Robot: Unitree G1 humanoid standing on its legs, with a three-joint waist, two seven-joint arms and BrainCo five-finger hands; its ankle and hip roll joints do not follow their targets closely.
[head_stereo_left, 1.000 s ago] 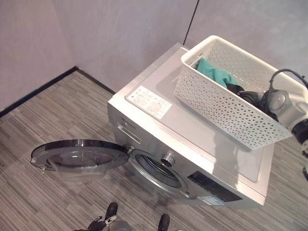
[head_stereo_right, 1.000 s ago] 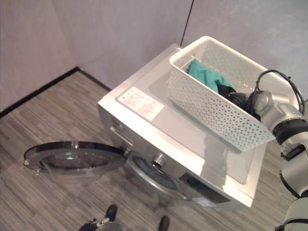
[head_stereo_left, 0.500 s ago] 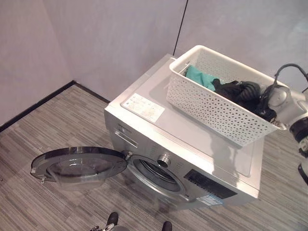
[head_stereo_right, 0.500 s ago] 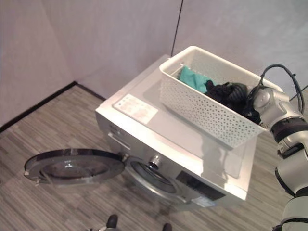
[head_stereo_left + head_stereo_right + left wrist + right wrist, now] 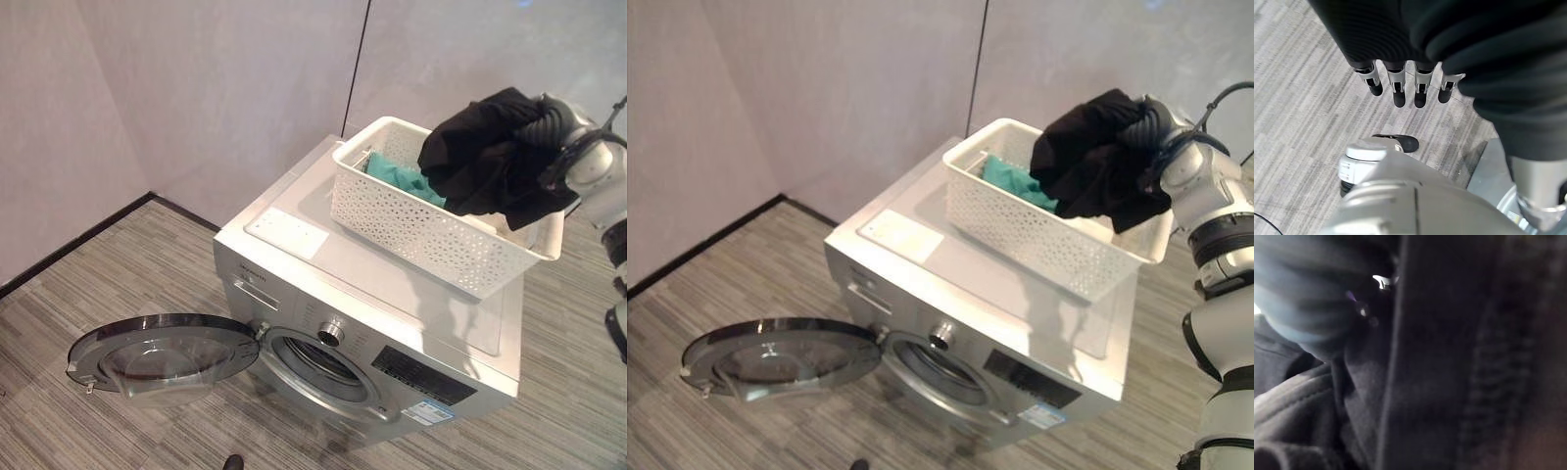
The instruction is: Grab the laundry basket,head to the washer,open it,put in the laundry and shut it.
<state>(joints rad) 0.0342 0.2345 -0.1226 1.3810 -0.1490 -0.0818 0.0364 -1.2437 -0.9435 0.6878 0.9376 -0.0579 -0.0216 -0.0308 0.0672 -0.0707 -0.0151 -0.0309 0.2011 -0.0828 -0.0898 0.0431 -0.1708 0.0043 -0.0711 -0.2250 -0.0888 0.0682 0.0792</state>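
Note:
A white perforated laundry basket (image 5: 421, 230) stands on the back right of the silver washer's top (image 5: 392, 294). A teal garment (image 5: 397, 176) lies in its far end. My right hand (image 5: 551, 119) is raised above the basket's right end, shut on a black garment (image 5: 490, 157) that hangs from it over the rim; in the right wrist view that black cloth (image 5: 1449, 357) lies close against the hand. The washer's round door (image 5: 162, 352) is swung wide open to the left, and the drum opening (image 5: 318, 357) is uncovered. My left hand (image 5: 1400, 85) hangs open over the floor, holding nothing.
The washer stands in a corner with grey walls (image 5: 216, 88) close behind it and to its left. A dark baseboard (image 5: 69, 245) runs along the left wall. Grey striped floor (image 5: 118, 264) spreads in front of the washer and left of it.
My right hand has risen out of the basket, pulling the black garment up above its rim. The whole picture has also shifted, so the camera moved.

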